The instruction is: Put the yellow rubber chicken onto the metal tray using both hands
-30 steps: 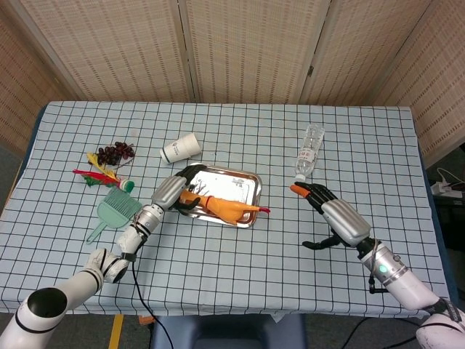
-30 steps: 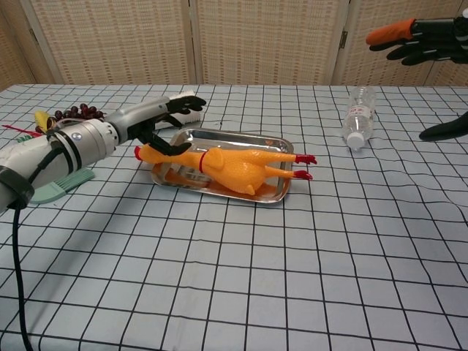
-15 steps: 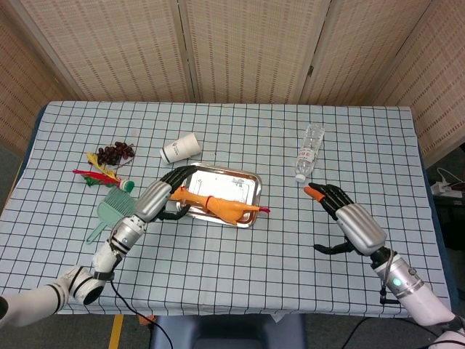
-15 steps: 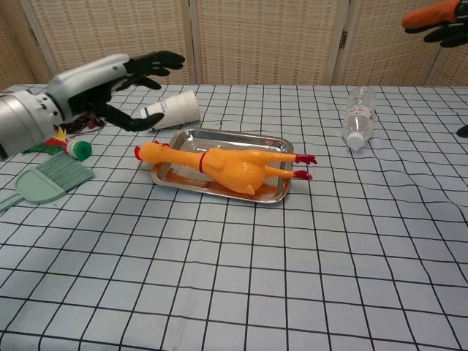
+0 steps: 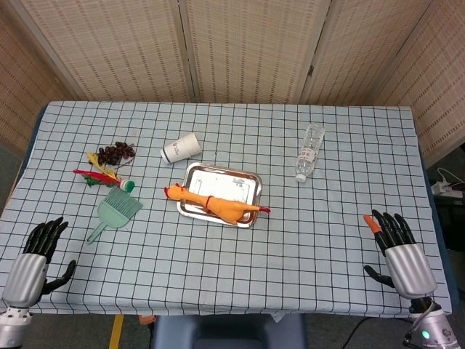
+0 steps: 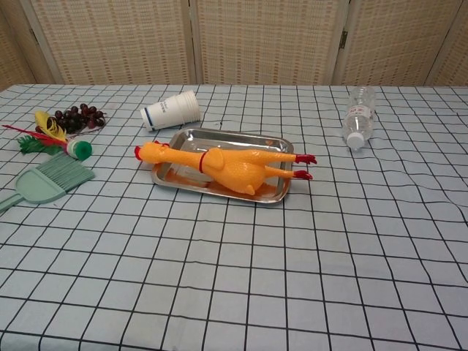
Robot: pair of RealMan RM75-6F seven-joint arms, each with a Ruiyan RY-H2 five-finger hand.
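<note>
The yellow rubber chicken [image 5: 216,206] [image 6: 229,167] lies lengthwise along the front of the metal tray [image 5: 231,179] [image 6: 243,139], its head sticking out past the left rim and its red feet past the right. In the head view my left hand [image 5: 30,262] is at the table's front left corner, fingers spread and holding nothing. My right hand [image 5: 399,251] is at the front right corner, likewise spread and holding nothing. Both are far from the tray. Neither hand shows in the chest view.
A white paper cup [image 5: 181,148] [image 6: 171,112] lies on its side behind the tray. A clear plastic bottle [image 5: 309,150] [image 6: 357,116] lies to the right. At the left are dark grapes [image 5: 116,152], a colourful toy [image 5: 99,172] and a green dustpan brush [image 5: 116,211] [image 6: 47,183].
Both hands have pulled back from the tray to the front corners of the table, the left letting go of the chicken's head end. The chicken stays on the tray.
</note>
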